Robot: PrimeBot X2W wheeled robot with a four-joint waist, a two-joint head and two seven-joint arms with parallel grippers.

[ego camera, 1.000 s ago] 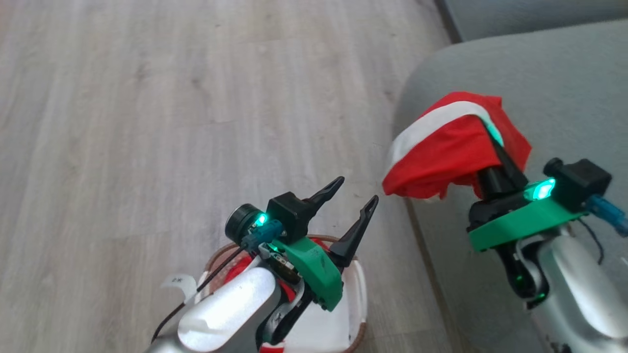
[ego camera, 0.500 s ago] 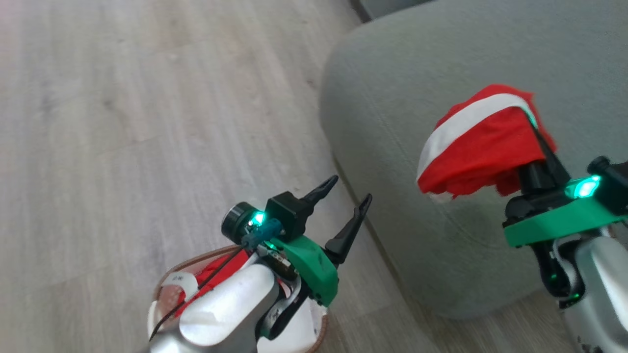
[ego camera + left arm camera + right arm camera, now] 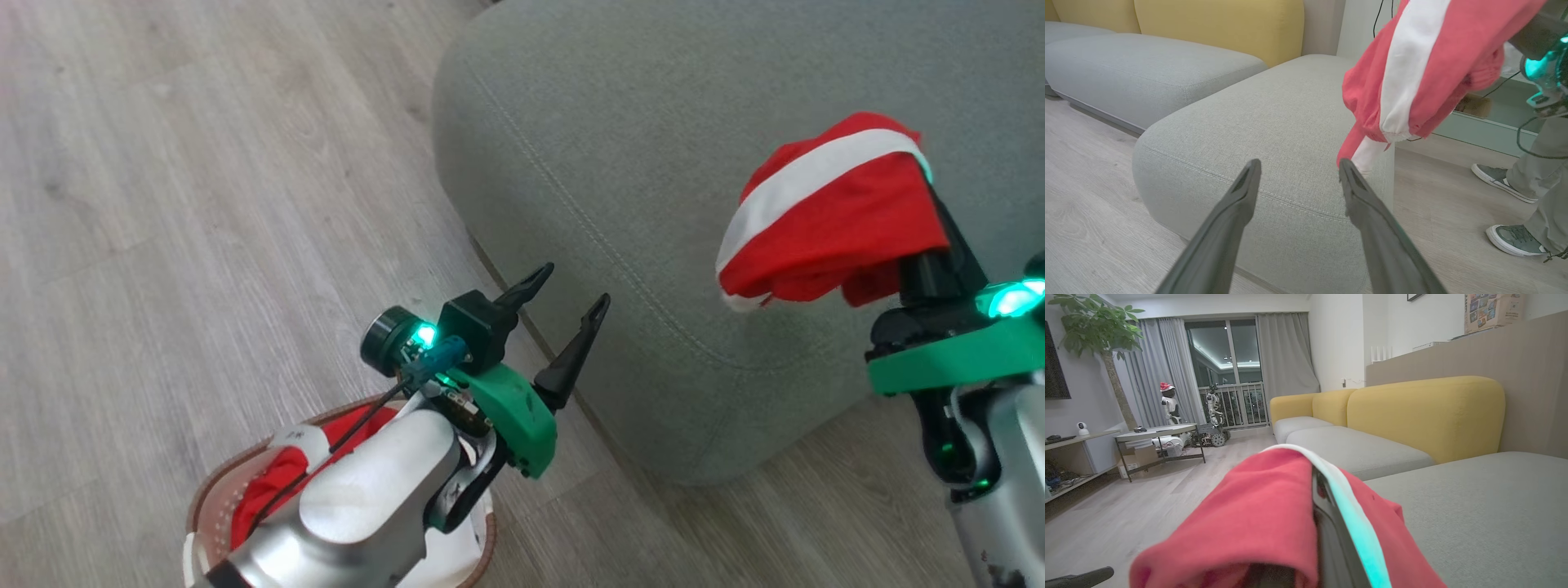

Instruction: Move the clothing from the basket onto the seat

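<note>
Clothing (image 3: 824,220), red with white band, hung above seat (image 3: 612,147), clamped in right gripper (image 3: 1318,490); left gripper (image 3: 573,286) spread wide, empty, near basket (image 3: 204,494).

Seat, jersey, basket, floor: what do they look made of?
Seat: woven grey-green upholstery fabric, matte, with a fine weave and a stitched seam.
Jersey: thin soft red cloth with a white band; it drapes and bunches, likely synthetic.
Basket: brown rim looks woven or perforated; white part probably plastic.
Floor: pale wood-grain planks, matte; wood or laminate.
</note>
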